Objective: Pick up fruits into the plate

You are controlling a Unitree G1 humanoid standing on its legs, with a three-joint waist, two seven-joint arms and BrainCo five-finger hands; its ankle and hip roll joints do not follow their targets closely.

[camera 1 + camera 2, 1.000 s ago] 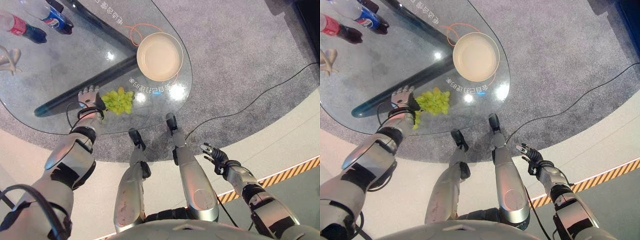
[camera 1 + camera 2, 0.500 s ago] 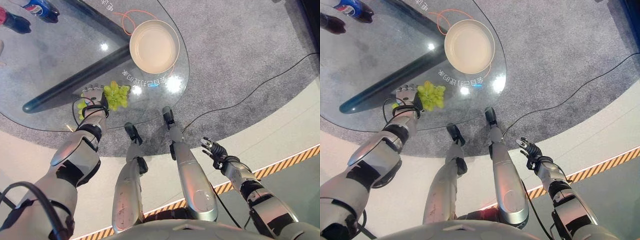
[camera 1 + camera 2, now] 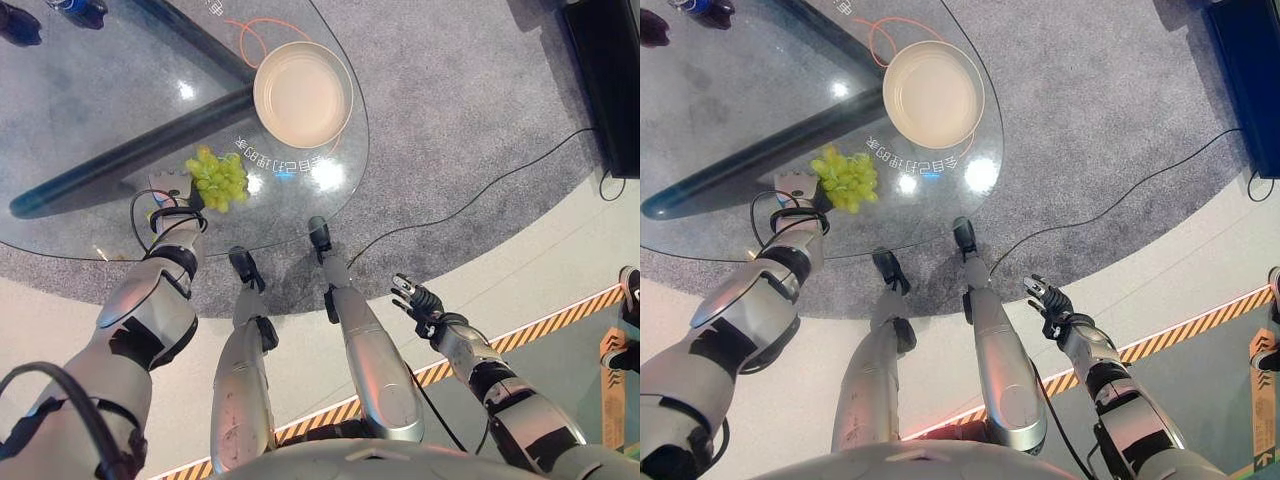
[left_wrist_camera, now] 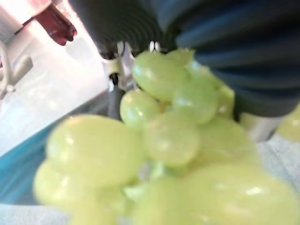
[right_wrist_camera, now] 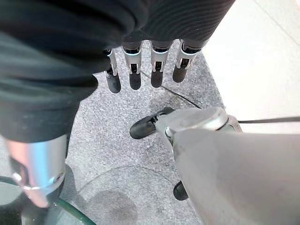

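Observation:
A bunch of green grapes [image 3: 216, 179] is in my left hand [image 3: 168, 192] over the near part of the glass table [image 3: 90, 110]. In the left wrist view the grapes [image 4: 159, 140] press close against the palm, with the fingers curled round them. An empty cream plate [image 3: 302, 95] sits on the glass, farther away and to the right of the grapes. My right hand [image 3: 420, 303] hangs off the table beside my right leg. Its fingers [image 5: 135, 77] are straight and hold nothing.
Bottles [image 3: 20, 22] stand on the table's far left part. A dark beam [image 3: 120, 160] of the table base runs under the glass. A black box [image 3: 605, 80] stands far right on the carpet. A person's shoes [image 3: 628, 300] show at the right, by striped floor tape [image 3: 560, 320].
The whole picture has shifted, so the camera has moved. The grapes lay beside my left hand before; now they sit in it, a little nearer the plate. The right hand hangs as before.

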